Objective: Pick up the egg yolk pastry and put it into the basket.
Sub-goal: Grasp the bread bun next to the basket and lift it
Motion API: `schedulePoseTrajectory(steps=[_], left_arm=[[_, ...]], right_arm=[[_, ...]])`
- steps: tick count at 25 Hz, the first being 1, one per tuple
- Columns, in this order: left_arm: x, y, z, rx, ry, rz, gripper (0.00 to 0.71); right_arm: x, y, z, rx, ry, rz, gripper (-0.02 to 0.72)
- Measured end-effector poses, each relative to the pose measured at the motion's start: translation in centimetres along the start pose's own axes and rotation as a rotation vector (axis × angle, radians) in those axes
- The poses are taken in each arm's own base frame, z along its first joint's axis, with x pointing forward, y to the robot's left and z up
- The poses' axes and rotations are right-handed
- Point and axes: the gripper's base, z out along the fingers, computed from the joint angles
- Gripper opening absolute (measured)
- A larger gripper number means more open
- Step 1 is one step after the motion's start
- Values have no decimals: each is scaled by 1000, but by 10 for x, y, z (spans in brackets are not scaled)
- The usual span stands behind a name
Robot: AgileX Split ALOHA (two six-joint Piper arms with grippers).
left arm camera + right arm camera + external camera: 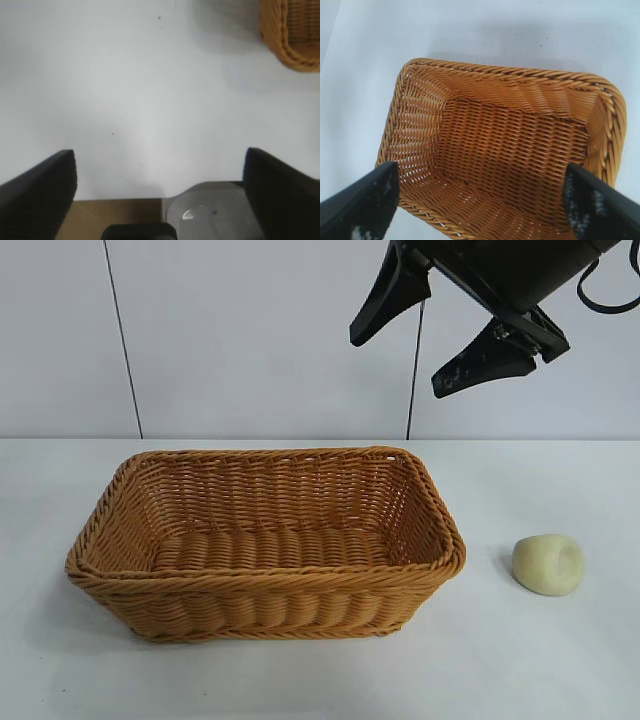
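Ext cam level, looking out from arms' side; both wrist cams look down; all share basket (265, 540) (left: corner only).

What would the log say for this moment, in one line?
right end effector open above basket, empty | pastry on table right of basket | left end effector open, off by basket's corner

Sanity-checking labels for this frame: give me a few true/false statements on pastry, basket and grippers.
1. The pastry lies on the table, outside the basket. True.
2. The basket holds another item. False: the exterior and right wrist views show it empty.
3. The right gripper is open, up above the basket's right end. True.
4. The right gripper holds the pastry. False: nothing is between its fingers.
5. The left gripper hovers over the pastry. False: it is open over bare table, with only a basket corner in its view.
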Motion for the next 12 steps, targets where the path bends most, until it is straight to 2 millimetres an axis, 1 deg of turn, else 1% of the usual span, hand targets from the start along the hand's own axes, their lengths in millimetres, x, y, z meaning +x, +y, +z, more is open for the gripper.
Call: schedulePoseTrajectory(steps=[2,4,5,8,12], left_arm=[[28,1,-1,2,-35,2,694],[50,3,3,4,-99,4,694],[58,3,4,7,-159,5,694],[80,5,7,13,-297,9,694],[101,6,1,17,-411,23,694]], right_arm=[[0,0,0,0,1,0,613],[0,0,0,-1,2,0,613],[0,0,0,-1,2,0,613],[0,0,0,-1,3,0,613],[1,0,0,-2,6,0,613]])
